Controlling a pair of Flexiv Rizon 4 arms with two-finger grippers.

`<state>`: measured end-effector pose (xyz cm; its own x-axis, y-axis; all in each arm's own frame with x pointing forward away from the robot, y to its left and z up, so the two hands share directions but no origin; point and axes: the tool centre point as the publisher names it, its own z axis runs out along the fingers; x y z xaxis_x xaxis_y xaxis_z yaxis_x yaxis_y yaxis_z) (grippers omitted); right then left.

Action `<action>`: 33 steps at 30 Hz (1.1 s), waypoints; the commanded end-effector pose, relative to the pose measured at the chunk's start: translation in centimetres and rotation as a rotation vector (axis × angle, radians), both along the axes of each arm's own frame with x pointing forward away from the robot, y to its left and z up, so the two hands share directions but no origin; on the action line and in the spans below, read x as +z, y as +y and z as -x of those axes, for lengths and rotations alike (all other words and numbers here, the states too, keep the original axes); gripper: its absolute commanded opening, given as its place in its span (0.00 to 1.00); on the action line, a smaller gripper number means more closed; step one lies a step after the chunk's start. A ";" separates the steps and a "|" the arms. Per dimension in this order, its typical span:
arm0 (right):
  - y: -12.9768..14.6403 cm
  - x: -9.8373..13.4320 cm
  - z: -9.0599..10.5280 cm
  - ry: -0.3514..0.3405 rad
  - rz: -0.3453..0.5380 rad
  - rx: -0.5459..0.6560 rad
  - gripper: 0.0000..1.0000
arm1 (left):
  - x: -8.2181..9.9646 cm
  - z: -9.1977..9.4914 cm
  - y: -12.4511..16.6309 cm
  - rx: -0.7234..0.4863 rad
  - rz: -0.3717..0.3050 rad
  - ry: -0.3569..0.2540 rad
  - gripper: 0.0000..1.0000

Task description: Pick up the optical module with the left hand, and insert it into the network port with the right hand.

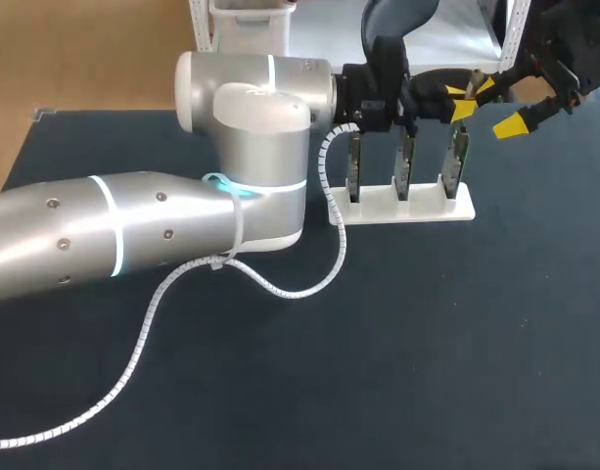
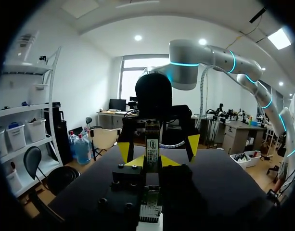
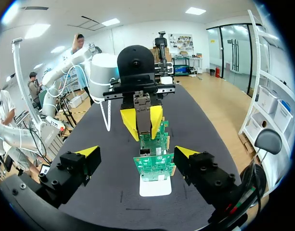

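The left gripper (image 3: 143,120) is clamped on the slim grey metal optical module (image 2: 152,147), holding it upright at the head view's upper right, likely for a handover. The right gripper (image 3: 136,153) faces it, fingers spread wide and empty. Below stand three green circuit boards (image 1: 404,168) in a white slotted rack (image 1: 407,208); the left fingers cover only one end of the module, leaving much to grasp

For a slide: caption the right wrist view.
Left tool grips optical module above the circuit boards; open right tool faces it.
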<state>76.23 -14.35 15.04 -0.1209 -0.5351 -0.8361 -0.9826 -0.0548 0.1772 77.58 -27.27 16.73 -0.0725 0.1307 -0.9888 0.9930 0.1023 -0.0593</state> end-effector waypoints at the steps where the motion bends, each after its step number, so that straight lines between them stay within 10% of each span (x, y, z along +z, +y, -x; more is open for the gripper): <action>1: 0.1 0.0 0.2 -0.003 0.002 -0.005 1.00 | 0.0 0.1 0.0 0.001 0.000 -0.001 0.00; 33: 1.1 5.4 -1.9 -0.120 -0.074 -0.017 1.00 | 0.0 0.1 0.0 0.001 0.000 -0.001 0.00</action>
